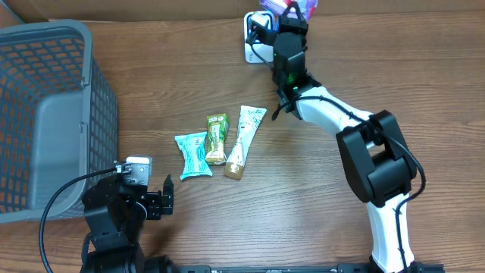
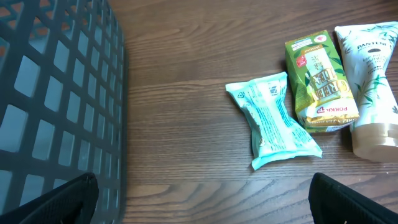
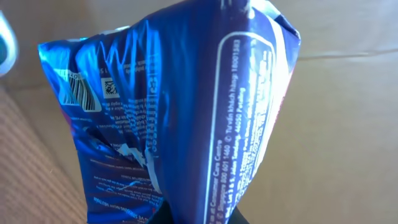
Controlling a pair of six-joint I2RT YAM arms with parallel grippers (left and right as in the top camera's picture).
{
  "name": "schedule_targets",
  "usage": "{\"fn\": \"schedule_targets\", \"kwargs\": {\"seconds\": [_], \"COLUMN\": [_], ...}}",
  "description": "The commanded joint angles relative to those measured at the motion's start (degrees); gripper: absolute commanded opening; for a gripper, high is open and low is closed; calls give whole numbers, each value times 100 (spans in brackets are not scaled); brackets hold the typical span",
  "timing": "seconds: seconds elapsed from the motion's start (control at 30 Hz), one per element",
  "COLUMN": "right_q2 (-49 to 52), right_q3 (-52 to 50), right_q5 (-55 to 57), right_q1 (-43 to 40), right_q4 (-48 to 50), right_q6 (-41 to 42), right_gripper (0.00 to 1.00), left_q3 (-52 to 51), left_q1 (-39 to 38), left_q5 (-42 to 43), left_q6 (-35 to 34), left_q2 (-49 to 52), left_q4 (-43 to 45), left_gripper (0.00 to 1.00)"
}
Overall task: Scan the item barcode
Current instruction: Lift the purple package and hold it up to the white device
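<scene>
Brown wood table (image 1: pixel 303 189) lies under my arms. My right end effector (image 1: pixel 291 21) is clenched on the blue packet (image 3: pixel 186 112) at the top middle. A white box (image 1: pixel 255 42), maybe the scanner, sits just lower left of it. My left end effector (image 1: pixel 168 199) hangs wide open, far off.

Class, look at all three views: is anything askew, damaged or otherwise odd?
Only the blue packet pinched in the right hand: its foil is crumpled, so the barcode at one corner sits tilted. Nothing else stands out.
</scene>
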Motion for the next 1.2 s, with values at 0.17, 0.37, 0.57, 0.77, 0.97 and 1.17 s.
{"fn": "schedule_targets", "kwargs": {"seconds": [0.17, 0.37, 0.57, 0.77, 0.97, 1.17], "right_q2": [308, 326, 326, 326, 323, 42], "right_q3": [52, 52, 52, 52, 52, 50], "right_q5": [-820, -962, -1121, -1130, -649, -79], "right_q1": [37, 20, 15, 15, 76, 444], "right_q4": [232, 326, 356, 535, 1036, 1051], "right_q6": [-225, -417, -411, -225, 490, 1010], "right_gripper": [4, 4, 4, 4, 4, 4], "left_q3": [-11, -11, -11, -11, -11, -11], "left_q1": [28, 28, 28, 28, 28, 28], "left_q5": [-24, -24, -24, -24, -24, -24], "left_q6": [107, 107, 107, 107, 107, 107], "left_q2": [-13, -13, -13, -13, -13, -13], "left_q4": [7, 7, 9, 7, 7, 7], "left_gripper": [100, 100, 100, 100, 100, 99]}}
